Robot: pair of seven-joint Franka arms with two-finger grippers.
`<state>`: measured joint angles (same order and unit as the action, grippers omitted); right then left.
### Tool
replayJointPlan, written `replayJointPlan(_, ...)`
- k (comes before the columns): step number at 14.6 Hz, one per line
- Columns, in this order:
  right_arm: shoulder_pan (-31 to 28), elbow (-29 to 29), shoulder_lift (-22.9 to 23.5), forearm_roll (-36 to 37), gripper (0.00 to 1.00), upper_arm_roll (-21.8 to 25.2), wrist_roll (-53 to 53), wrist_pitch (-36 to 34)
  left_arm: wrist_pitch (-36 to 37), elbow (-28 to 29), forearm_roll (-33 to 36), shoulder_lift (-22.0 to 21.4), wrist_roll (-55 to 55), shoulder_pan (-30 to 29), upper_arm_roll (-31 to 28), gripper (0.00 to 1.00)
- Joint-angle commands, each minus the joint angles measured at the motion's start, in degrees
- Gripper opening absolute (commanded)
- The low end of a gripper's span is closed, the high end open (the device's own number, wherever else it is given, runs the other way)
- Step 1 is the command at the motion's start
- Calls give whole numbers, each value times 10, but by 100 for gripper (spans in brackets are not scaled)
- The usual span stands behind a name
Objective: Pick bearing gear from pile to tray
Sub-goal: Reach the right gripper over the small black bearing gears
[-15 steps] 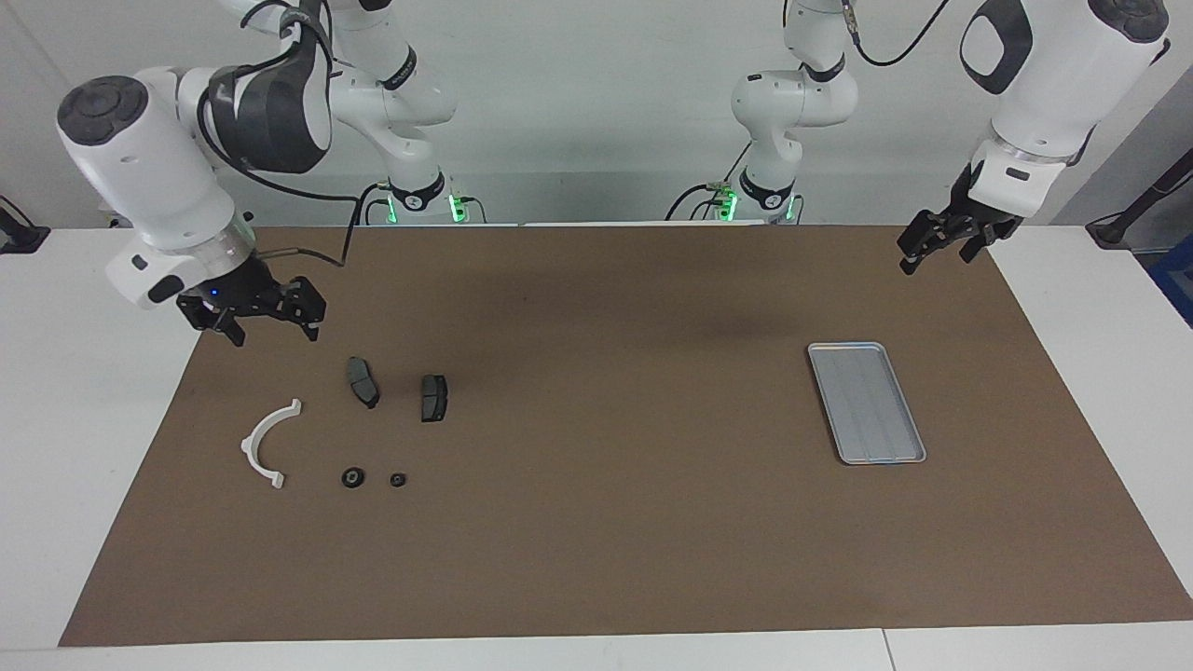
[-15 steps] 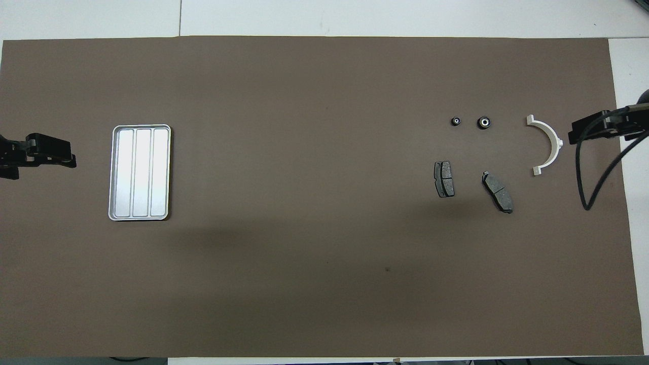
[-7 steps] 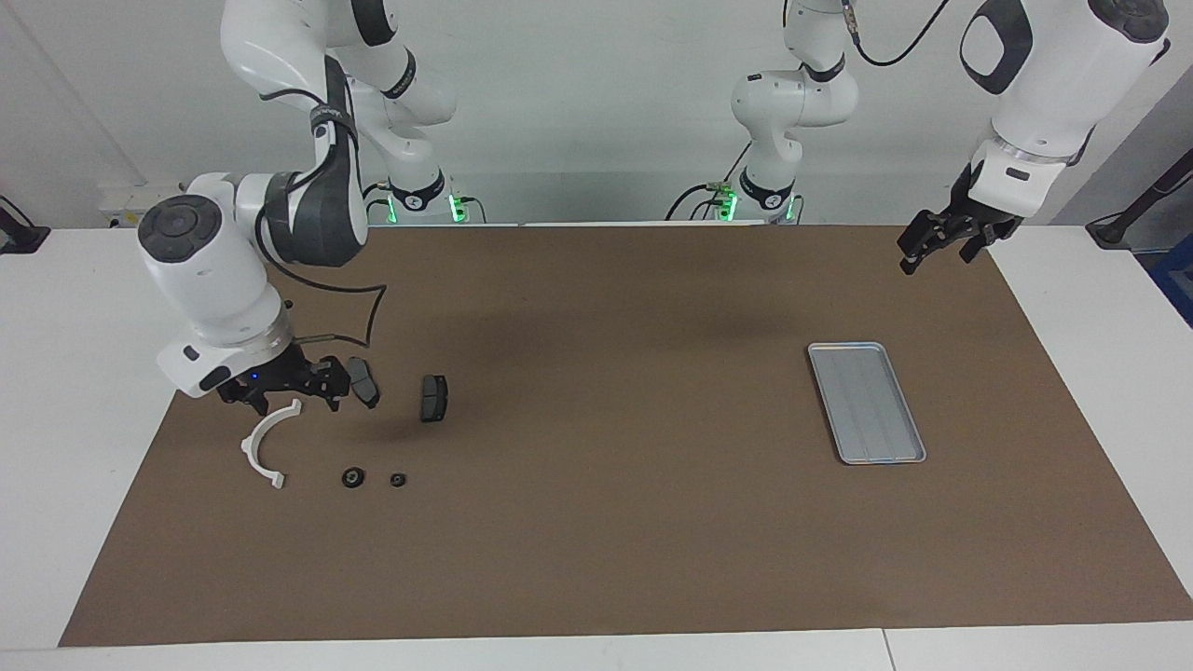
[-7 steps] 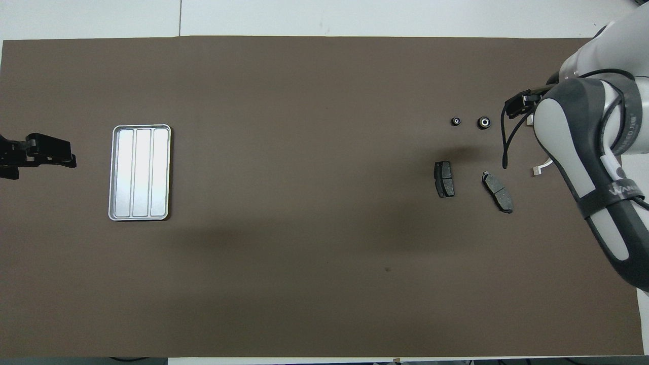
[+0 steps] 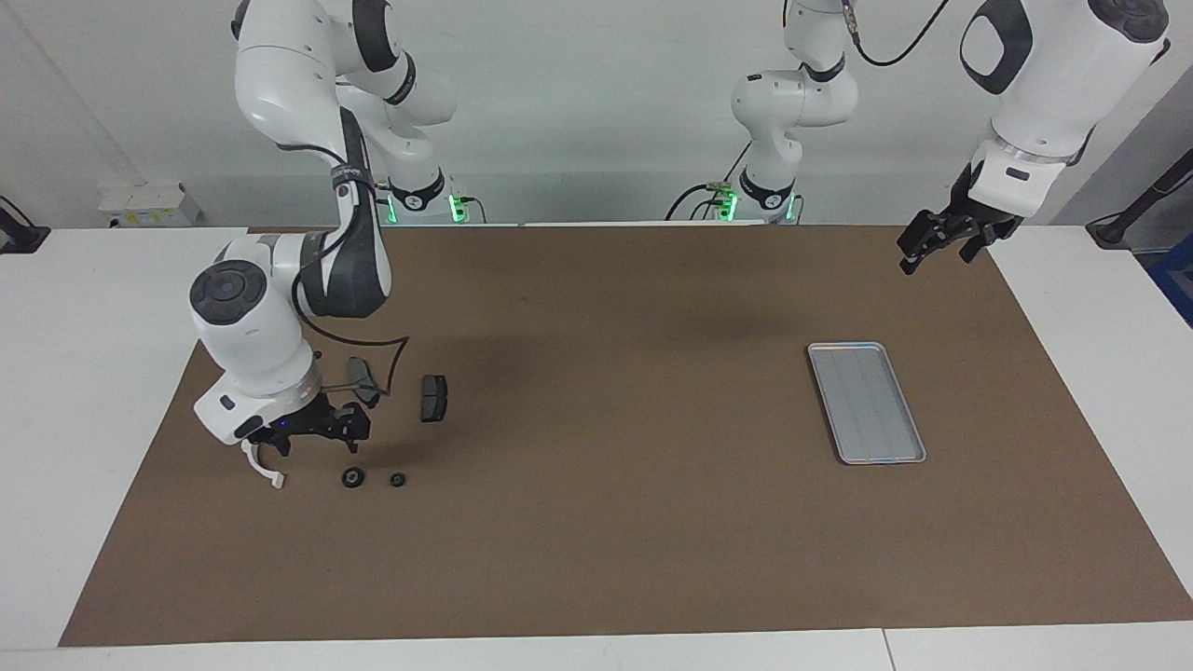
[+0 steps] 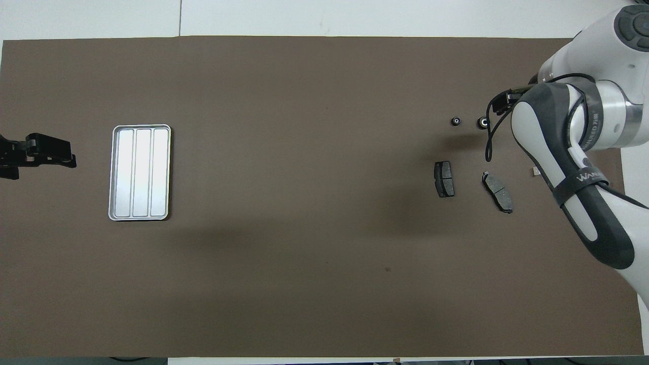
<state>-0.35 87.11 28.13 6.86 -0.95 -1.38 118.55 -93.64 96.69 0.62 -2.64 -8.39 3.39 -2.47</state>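
Two small black round bearing gears [image 5: 352, 478] [image 5: 397, 480] lie on the brown mat, the parts of the pile farthest from the robots; in the overhead view they are the gears [image 6: 456, 121] [image 6: 482, 122]. My right gripper [image 5: 320, 445] hangs open and low over the pile, beside the white half-ring bracket [image 5: 267, 473]. It is just short of the larger gear and holds nothing. The silver tray [image 5: 867, 402] [image 6: 139, 172] lies at the left arm's end. My left gripper [image 5: 937, 244] [image 6: 50, 157] waits open in the air over the mat's edge beside the tray.
Two dark grey brake pads [image 5: 433, 398] [image 5: 362, 377] lie nearer to the robots than the gears; the right arm's cable loops over one. The right arm covers most of the bracket from above. Bare brown mat [image 5: 615, 447] spans between pile and tray.
My right arm swung down from the mat's edge over the pile, and it now covers most of the white bracket from above. The left arm and all parts stayed put.
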Motion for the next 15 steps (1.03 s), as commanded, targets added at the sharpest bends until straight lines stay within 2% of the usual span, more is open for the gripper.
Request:
replayJointPlan(1, -5, -42, 37, 13, 100, -7, -26, 7, -1, 18, -7, -18, 2, -1, -1, 100)
replayJointPlan(8, -4, -66, 79, 7, 99, -20, -70, 27, -1, 19, -7, -18, 2, -1, 0, 100)
replayJointPlan(15, 1, -64, 109, 6, 98, -20, -86, 43, -1, 18, -7, -18, 2, -1, 0, 100)
